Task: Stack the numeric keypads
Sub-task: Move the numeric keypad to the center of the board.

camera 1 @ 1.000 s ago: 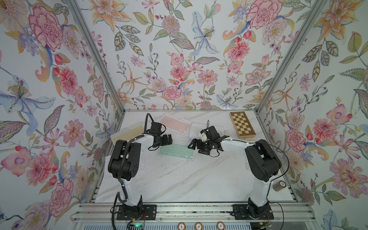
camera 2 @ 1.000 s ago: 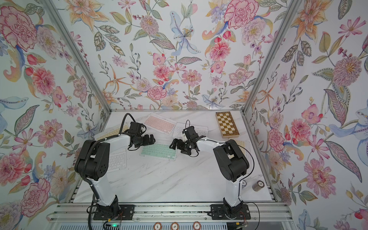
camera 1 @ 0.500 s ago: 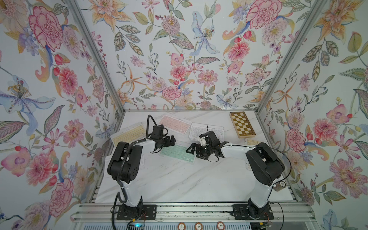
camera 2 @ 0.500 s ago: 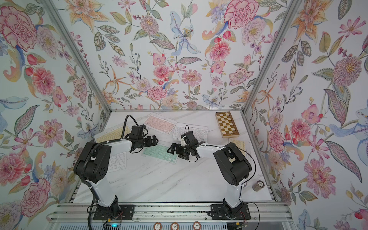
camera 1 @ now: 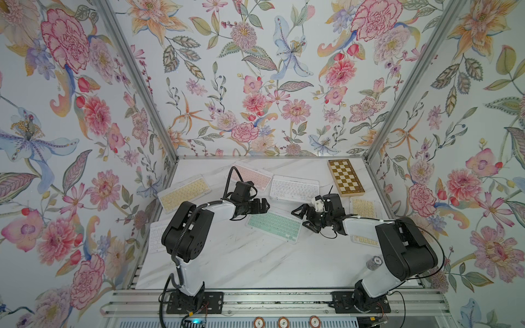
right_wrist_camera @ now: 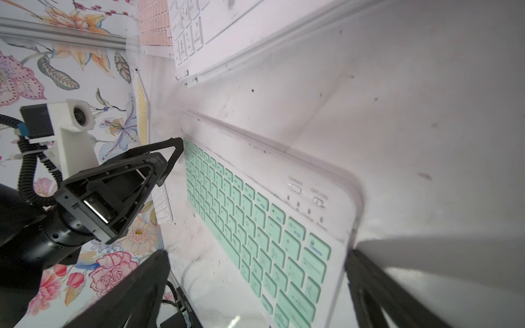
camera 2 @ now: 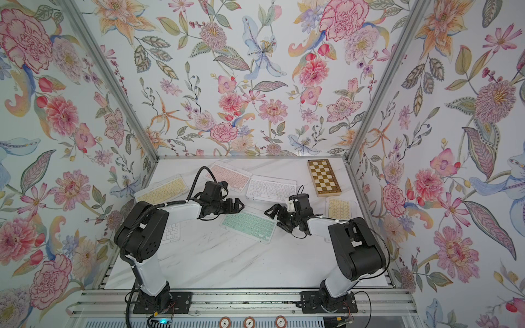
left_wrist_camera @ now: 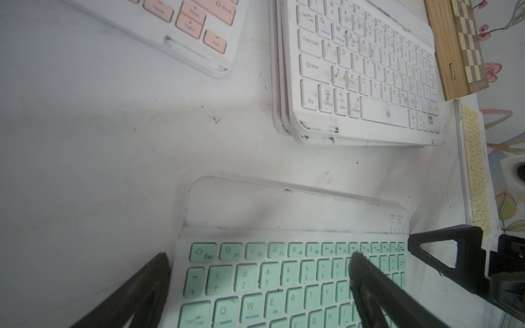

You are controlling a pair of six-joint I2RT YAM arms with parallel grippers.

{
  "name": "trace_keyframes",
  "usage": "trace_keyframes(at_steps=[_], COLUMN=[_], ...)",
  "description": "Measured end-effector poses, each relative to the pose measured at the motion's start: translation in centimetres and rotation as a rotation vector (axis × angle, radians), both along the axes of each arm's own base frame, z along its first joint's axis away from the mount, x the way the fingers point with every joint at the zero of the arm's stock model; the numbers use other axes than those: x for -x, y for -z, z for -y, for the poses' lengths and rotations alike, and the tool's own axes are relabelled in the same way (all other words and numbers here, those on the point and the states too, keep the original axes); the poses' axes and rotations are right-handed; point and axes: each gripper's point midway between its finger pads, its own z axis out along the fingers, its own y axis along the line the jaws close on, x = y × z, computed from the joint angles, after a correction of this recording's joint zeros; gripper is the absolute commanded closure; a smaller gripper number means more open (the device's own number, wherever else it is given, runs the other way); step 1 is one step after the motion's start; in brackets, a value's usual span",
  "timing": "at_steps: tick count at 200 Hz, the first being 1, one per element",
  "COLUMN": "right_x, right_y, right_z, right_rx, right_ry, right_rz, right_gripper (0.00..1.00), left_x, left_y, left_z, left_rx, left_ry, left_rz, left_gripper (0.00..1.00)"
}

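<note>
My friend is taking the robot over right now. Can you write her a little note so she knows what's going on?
Left claw: open, holding nothing, at one end of the mint keypad.
Right claw: open, empty, at its other end.
Keypads: mint keypad flat mid-table; pink keypad, white keypad and yellow keypad lie around it.
Done: the white keypad seems to lie on another; no other stack.
To do: lift the mint one, pile everything together, leave the chessboard alone.
</note>
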Motion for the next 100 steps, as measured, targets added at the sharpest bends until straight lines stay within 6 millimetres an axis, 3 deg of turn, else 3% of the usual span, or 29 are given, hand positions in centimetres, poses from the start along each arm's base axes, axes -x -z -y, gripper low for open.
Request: trace_keyframes(at_steps=[100], right_x=[-1.8], right_y=[-0.5], right_z=[2.4], right_rx=[-0.113], right_ry=[0.138], right_rz=[0.047], right_gripper=[0.01], left_x=[0.0], left_y=[0.0], left_z=[0.0], left_rx=[0.003], left_ry=[-0.007], left_rz=[-0.007], left_gripper=[0.01])
